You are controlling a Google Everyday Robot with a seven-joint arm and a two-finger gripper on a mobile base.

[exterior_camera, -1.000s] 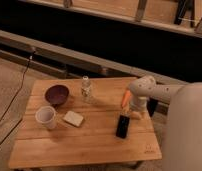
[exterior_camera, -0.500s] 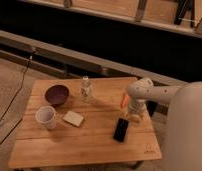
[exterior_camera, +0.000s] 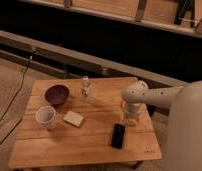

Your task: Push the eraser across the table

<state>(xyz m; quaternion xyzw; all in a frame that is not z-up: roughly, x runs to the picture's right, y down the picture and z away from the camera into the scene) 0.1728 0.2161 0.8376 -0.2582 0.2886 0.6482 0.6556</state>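
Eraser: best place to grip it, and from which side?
Likely across its narrow width at mid-length, from straight above: the eraser lies flat on the table, long sides free. The pincer hangs just beyond its far end.

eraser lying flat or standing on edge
Lying flat: the eraser shows its broad black face, resting on the table. The tool hangs close behind it.

White arm (exterior_camera: 159, 96) extends horiz. from body (exterior_camera: 191, 130), wrist (exterior_camera: 134, 95) bent, end effector (exterior_camera: 130, 117) pointing down just below it.
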